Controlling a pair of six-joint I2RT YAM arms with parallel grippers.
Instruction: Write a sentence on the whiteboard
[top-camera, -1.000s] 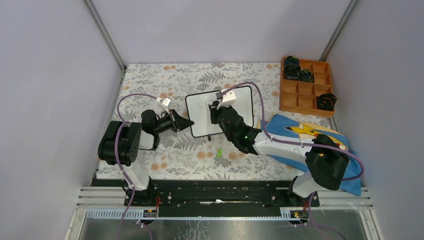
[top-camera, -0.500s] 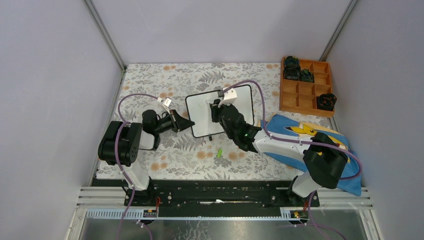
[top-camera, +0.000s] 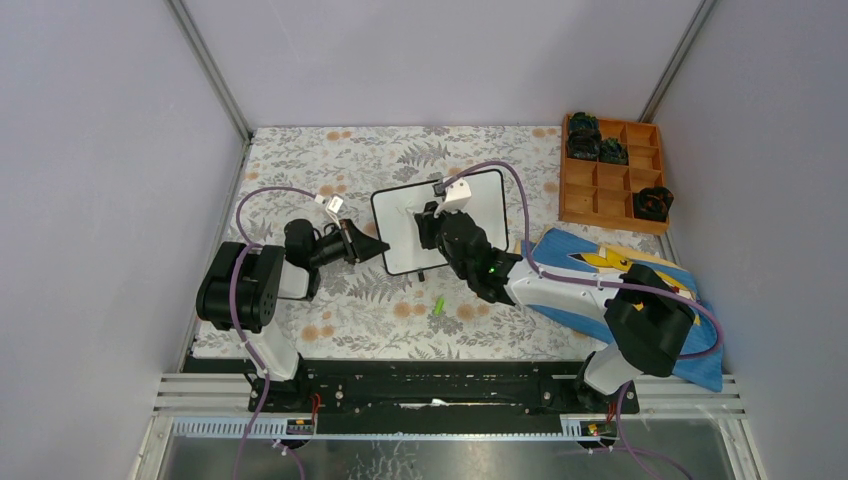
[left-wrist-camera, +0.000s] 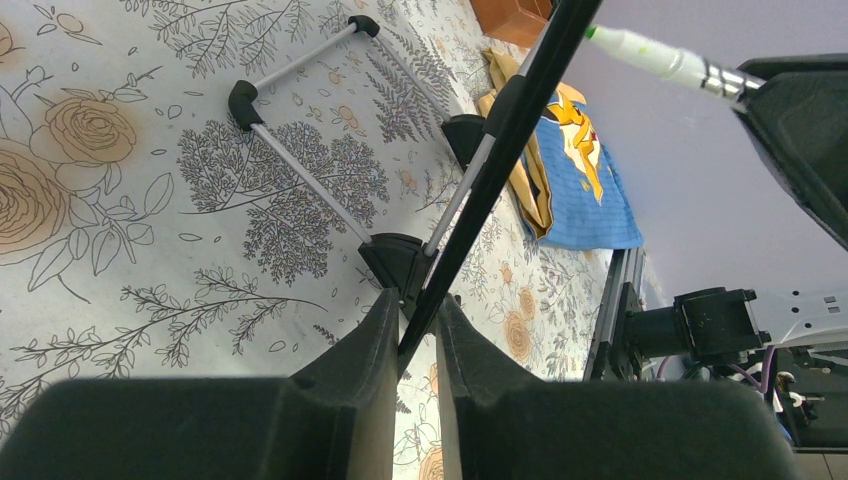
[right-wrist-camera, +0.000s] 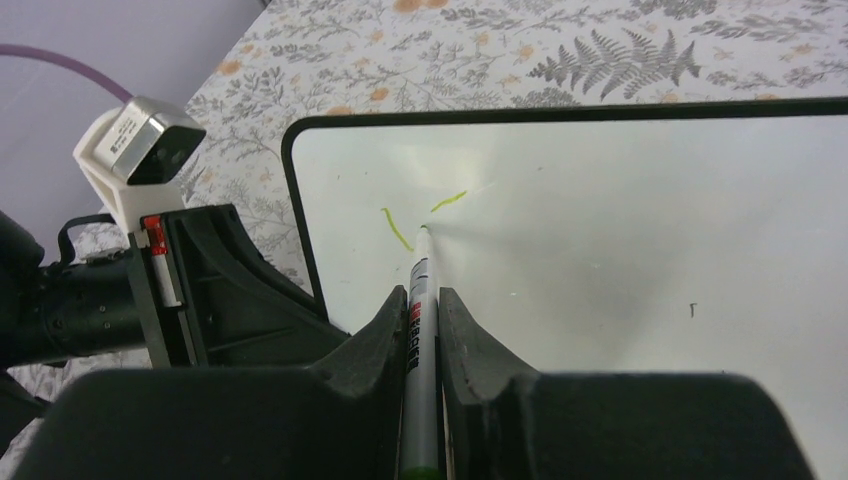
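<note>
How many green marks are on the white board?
2: a curved green stroke left of the white marker tip, a short green dash above-right. More may be hidden.

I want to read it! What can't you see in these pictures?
Top view: writing on the whiteboard is too small, partly under the right arm.
Right wrist view: two green strokes show; the picture edge cuts off the whiteboard's right side.
Left wrist view: whiteboard is edge-on, face hidden.
</note>
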